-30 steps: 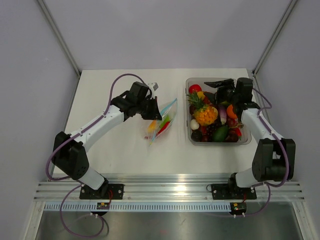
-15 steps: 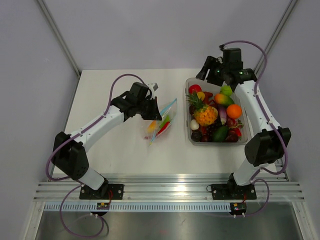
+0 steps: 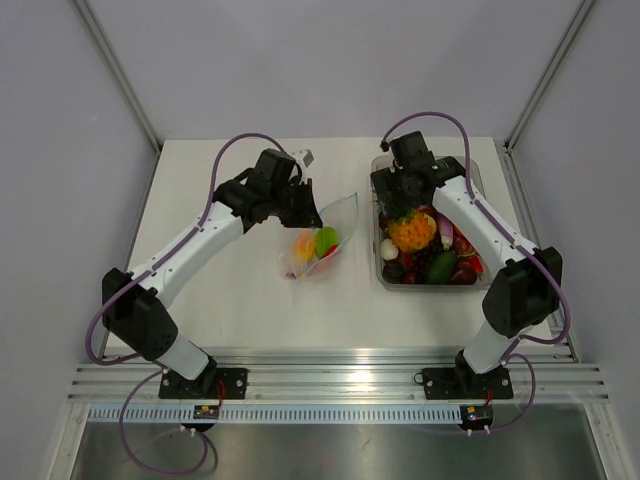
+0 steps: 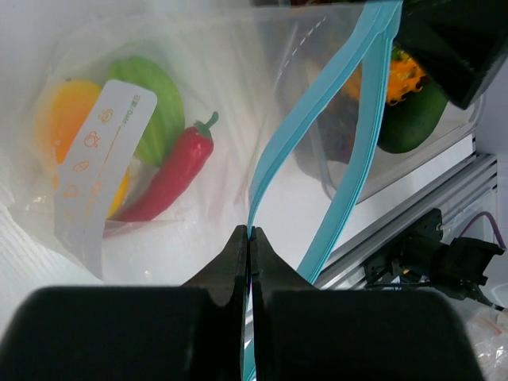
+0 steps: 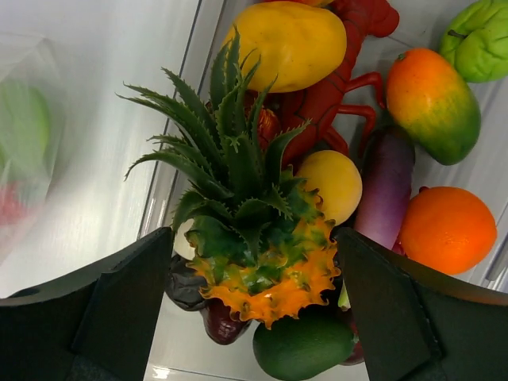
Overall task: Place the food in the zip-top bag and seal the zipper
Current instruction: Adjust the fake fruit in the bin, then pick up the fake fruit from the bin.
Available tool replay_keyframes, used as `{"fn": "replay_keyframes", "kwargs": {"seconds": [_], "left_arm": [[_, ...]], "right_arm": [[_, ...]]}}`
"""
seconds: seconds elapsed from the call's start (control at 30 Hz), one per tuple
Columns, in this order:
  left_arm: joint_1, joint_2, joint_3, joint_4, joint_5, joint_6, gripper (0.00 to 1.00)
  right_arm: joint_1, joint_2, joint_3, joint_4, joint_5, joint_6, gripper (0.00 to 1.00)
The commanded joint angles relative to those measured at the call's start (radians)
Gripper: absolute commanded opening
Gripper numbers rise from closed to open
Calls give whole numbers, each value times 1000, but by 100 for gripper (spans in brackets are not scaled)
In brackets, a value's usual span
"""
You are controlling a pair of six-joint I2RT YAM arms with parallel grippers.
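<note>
The zip-top bag lies left of the tub. It holds a yellow-orange fruit, a green fruit and a red chili. My left gripper is shut on one side of the blue zipper at the bag's mouth, which gapes open. My right gripper is open and empty above the toy pineapple in the tub; its fingers stand either side of it, apart from it. More food lies around the pineapple: an orange, a mango, an aubergine and an avocado.
The rigid clear tub stands at the right of the table, filled with several fruits. The aluminium rail runs along the near edge. Grey walls close in the back and both sides.
My right arm has swung from the tub's far side to its left part, now over the pineapple. My left gripper shifted slightly back with the bag, where a round green fruit now shows.
</note>
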Motion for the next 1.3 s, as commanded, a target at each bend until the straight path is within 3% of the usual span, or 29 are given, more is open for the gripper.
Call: {"fn": "replay_keyframes", "kwargs": {"seconds": [0.0,0.3,0.4,0.5,0.53,0.63,0.67,1.07,1.27], "left_arm": [[-2,-43,77,-36,-45,-14,0],[-2,6,175,-85,-95,3,0],[-2,20,210,-94,-98,3,0],[-4,40,242,-110,-102,8,0],[-4,40,247,-111,-104,8,0],[-4,52,261,-114,-113,6,0],[-4,60,264,-116,-115,5,0],[-5,118,336,-143,-156,-1,0],[-7,138,331,-142,-145,-3,0]], "right_arm": [[14,-5,10,6,69,-68,92],[15,119,53,39,-46,-70,92],[14,147,64,43,-38,-42,88],[10,129,62,46,15,-2,59],[9,115,56,51,23,5,37],[-5,30,19,89,31,64,4],[-9,6,6,108,28,94,0],[-16,-273,38,149,32,355,0],[29,-388,-13,287,-31,540,0]]}}
